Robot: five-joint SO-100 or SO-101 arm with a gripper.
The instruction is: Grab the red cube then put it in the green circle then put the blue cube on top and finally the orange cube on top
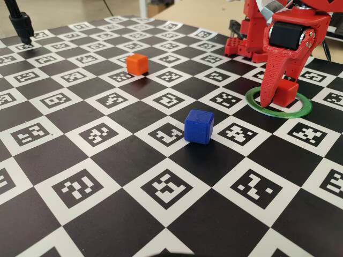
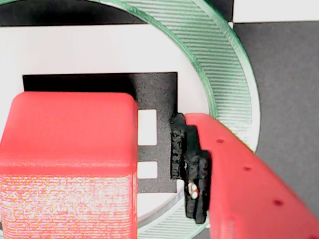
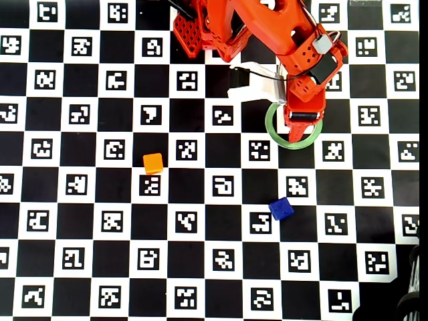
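The red arm's gripper (image 1: pixel 280 92) stands over the green circle (image 1: pixel 303 109) with its jaws spread apart, the red cube (image 1: pixel 285 93) sitting between them inside the ring on the board's surface. In the wrist view, one finger (image 2: pixel 239 174), with a black pad on its inner face, stands clear of the red cube (image 2: pixel 70 159), a strip of the marker pattern showing between them; the other finger is out of that frame, so contact on the far side cannot be told. The green circle (image 2: pixel 224 74) curves behind and around both cube and finger there. Seen from overhead, the gripper (image 3: pixel 300 122) covers the cube and most of the ring's middle, leaving only the green circle (image 3: pixel 272 130) showing at its rim. The blue cube (image 1: pixel 199 126) rests alone on the checkerboard mat (image 1: pixel 107 160), nearer the fixed camera and to the left of the ring; the overhead view places the blue cube (image 3: pixel 281 208) below the ring. The orange cube (image 1: pixel 136 63) sits well apart from both, farther left and toward the back of the board in the fixed view, and the orange cube (image 3: pixel 153 163) lies left of the ring from overhead. A black stand (image 1: pixel 20 24) touches the board's far left corner.
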